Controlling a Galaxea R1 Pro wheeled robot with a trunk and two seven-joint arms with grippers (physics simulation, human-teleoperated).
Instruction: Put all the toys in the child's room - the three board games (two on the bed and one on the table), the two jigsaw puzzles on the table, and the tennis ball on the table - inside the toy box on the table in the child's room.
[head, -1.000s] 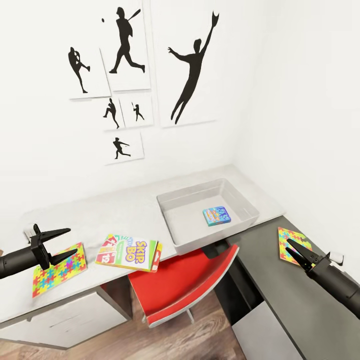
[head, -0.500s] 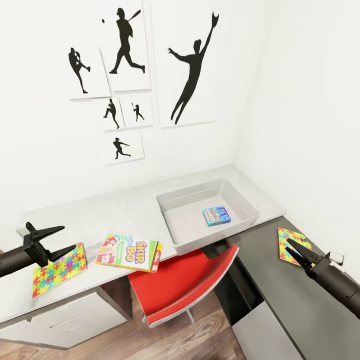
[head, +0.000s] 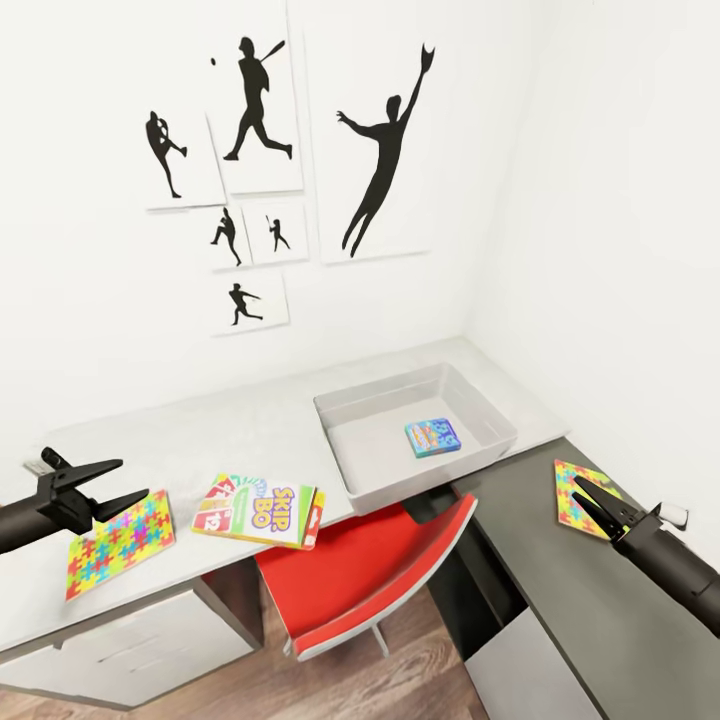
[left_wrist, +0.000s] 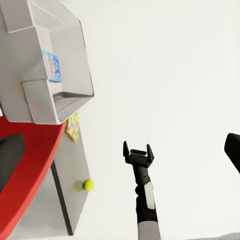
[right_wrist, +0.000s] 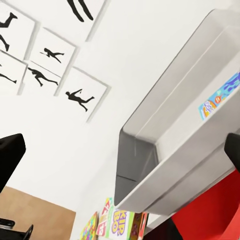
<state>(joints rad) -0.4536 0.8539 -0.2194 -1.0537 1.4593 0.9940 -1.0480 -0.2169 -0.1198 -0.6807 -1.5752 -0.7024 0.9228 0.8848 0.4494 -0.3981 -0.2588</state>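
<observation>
The light grey toy box (head: 345, 470) (left_wrist: 60, 35) (right_wrist: 165, 150) stands on the pale table (head: 220, 420) and holds a small blue board game (head: 432, 437) (left_wrist: 51, 65) (right_wrist: 220, 97). The Skip-Bo board game (head: 258, 510) (right_wrist: 122, 220) lies near the table's front edge. Left of it lies a jigsaw puzzle (head: 120, 542), with my open left gripper (head: 133, 478) hovering just above its far edge. A second jigsaw puzzle (head: 575, 490) (left_wrist: 73, 126) rests on the dark cabinet, under my open right gripper (head: 585, 493) (left_wrist: 137, 148). The tennis ball (left_wrist: 88, 184) sits further along that cabinet. The bed is out of view.
A red chair (head: 370, 570) is tucked under the table in front of the toy box. The lower dark grey cabinet (head: 560, 600) runs along the right wall. Framed silhouette pictures (head: 260, 120) hang on the white wall behind the table. White drawers (head: 130, 640) sit under the table's left part.
My left gripper has drawn back a little to the left, still open above the left puzzle. The head view has shifted slightly. The right gripper has barely moved.
</observation>
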